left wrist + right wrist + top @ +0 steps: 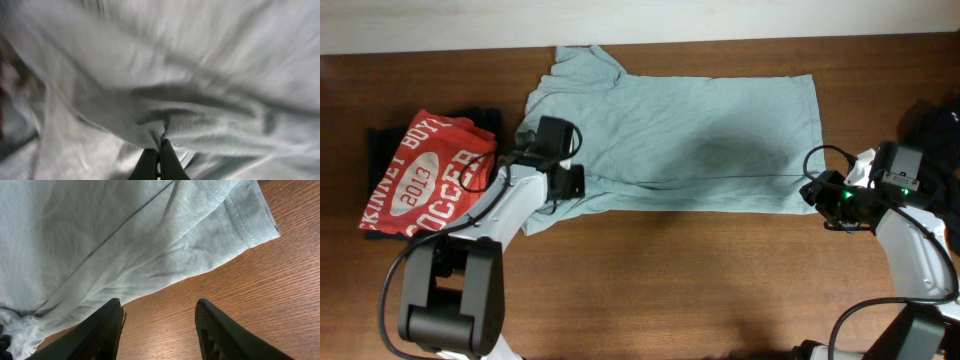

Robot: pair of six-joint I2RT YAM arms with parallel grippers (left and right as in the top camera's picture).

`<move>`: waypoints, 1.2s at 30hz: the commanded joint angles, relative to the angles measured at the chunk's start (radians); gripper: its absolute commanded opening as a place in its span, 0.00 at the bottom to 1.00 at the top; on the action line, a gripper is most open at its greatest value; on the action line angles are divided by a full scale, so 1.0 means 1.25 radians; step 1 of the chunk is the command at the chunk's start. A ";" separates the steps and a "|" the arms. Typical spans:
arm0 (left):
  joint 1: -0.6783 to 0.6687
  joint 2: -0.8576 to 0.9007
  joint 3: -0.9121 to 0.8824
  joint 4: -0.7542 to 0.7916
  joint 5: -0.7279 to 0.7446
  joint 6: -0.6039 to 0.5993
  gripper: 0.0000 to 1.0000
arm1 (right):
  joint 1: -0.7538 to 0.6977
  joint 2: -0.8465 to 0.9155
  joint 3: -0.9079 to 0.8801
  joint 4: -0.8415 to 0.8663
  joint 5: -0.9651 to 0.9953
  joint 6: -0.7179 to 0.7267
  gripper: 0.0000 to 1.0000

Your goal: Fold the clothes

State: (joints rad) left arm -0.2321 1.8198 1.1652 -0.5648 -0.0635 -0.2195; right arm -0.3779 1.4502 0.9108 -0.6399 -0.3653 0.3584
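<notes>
1. the brown wooden tabletop (670, 290) fills the overhead view, with a pale wall strip along its far edge.
2. the pale grey-blue t-shirt (700, 140) lies spread flat across the upper middle of the tabletop. it is turned sideways, one short sleeve at the upper left and the hem toward the right. a long crease runs just above its near edge.
3. the red t-shirt (420, 180) with white lettering sits crumpled at the left, well apart from the hem end and near the sleeve end of the pale shirt.
4. a black garment (380, 140) lies under the red one, showing at its far and left sides.
5. the left pincer (159, 147) sits at the pale shirt's near left corner. its fingers are pressed together on a small gathered pinch of the shirt's fabric, which wrinkles toward the tips.
6. the right pincer (160, 312) is at the near right corner, just beside the hem. its fingers stand apart over bare wood with nothing between them, and the left finger (102, 325) lies at the cloth's edge.
</notes>
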 commanded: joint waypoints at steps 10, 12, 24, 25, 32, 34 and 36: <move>0.005 -0.029 0.039 0.150 -0.005 0.041 0.00 | 0.005 -0.004 0.009 0.003 -0.007 -0.012 0.50; 0.005 -0.028 0.039 0.176 -0.003 0.041 0.01 | 0.005 -0.004 0.009 0.003 -0.007 -0.012 0.50; 0.005 -0.028 0.039 0.215 -0.003 0.046 0.50 | 0.005 -0.004 0.009 0.003 -0.007 -0.012 0.50; 0.005 -0.028 0.039 0.215 -0.003 0.046 0.52 | 0.005 -0.004 0.009 0.003 -0.007 -0.012 0.50; 0.005 -0.029 0.039 0.110 -0.006 0.049 0.57 | 0.005 -0.004 0.009 -0.002 -0.007 -0.012 0.50; 0.005 -0.028 0.038 0.062 -0.019 0.049 0.57 | 0.005 -0.004 0.009 -0.003 -0.007 -0.012 0.50; 0.005 -0.019 0.035 0.070 -0.048 0.049 0.58 | 0.005 -0.004 0.009 0.000 -0.007 -0.012 0.50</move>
State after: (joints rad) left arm -0.2325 1.8023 1.2022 -0.4873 -0.0734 -0.1715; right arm -0.3779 1.4502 0.9108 -0.6437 -0.3653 0.3580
